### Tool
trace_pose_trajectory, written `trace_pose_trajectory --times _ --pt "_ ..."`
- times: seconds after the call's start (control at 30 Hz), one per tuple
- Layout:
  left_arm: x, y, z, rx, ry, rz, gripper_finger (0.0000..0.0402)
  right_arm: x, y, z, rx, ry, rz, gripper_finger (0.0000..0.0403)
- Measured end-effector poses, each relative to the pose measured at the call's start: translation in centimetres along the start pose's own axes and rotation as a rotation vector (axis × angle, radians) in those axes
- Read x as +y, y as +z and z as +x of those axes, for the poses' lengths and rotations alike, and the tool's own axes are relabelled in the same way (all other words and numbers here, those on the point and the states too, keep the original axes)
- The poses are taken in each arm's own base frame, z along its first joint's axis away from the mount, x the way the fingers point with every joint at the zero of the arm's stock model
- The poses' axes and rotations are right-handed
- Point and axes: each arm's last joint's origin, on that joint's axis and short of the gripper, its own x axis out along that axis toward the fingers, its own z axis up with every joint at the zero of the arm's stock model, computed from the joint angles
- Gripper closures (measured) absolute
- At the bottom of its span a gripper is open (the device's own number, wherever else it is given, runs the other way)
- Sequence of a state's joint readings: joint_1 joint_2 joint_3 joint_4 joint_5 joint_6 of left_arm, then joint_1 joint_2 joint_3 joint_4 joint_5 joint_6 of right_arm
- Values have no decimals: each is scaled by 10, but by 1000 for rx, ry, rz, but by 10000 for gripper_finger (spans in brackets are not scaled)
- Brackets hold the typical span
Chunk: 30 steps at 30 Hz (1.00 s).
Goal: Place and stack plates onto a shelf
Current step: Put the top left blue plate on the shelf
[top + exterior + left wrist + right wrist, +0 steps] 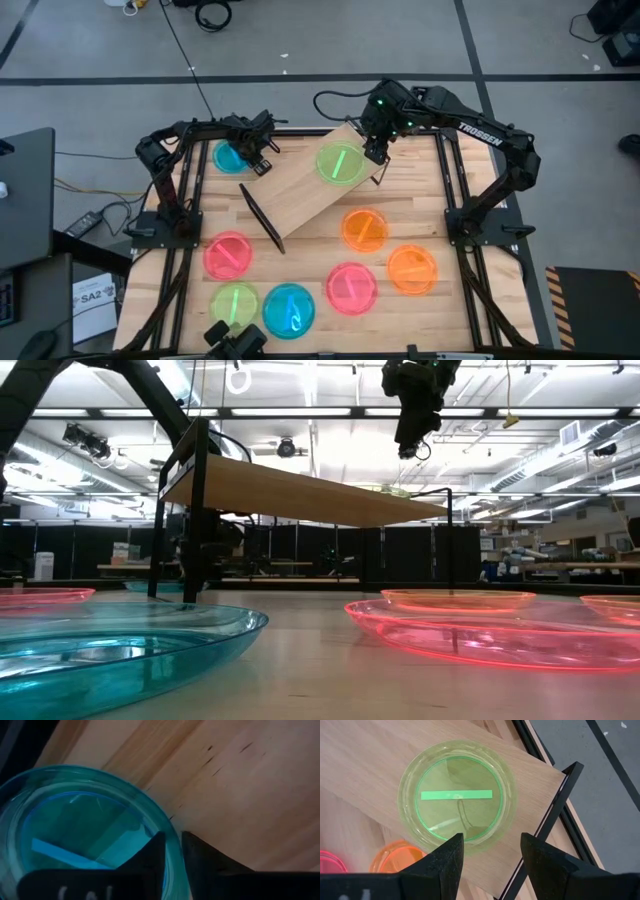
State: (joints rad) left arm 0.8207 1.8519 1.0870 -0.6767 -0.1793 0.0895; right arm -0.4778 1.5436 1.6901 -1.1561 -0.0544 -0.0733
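The shelf is a light wooden board on black wire legs, standing slantwise mid-table. One green plate lies flat on its far right part. My right gripper hangs open above that plate's edge, apart from it, and shows high over the shelf in the low view. My left gripper is still closing on a blue plate at the table's far left, beside the shelf's left end. Several more plates in pink, green, blue and orange lie on the near half of the table. My left gripper is closing around the blue plate's rim on the side facing the shelf. One finger is inside the plate and one finger is outside. The fingers slant down from above. The plate still rests flat on the tabletop.
On the tabletop near the shelf lie a pink plate, a green plate, a blue plate, a pink plate and two orange plates. The shelf's black leg stands at its near left end.
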Motion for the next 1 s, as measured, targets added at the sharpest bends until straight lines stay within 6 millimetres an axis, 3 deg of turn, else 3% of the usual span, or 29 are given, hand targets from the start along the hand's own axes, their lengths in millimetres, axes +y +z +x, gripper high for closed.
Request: trace_pose_trajectory --times 0.33,0.63,1.0 --pt "1 0 0 3 21 -1 387 0 0 0 0 0 0 199" --pt "1 -2 -1 25 28 4 394 0 0 0 0 0 0 199" --pt "7 -12 -32 3 63 0 396 0 0 0 0 0 0 199"
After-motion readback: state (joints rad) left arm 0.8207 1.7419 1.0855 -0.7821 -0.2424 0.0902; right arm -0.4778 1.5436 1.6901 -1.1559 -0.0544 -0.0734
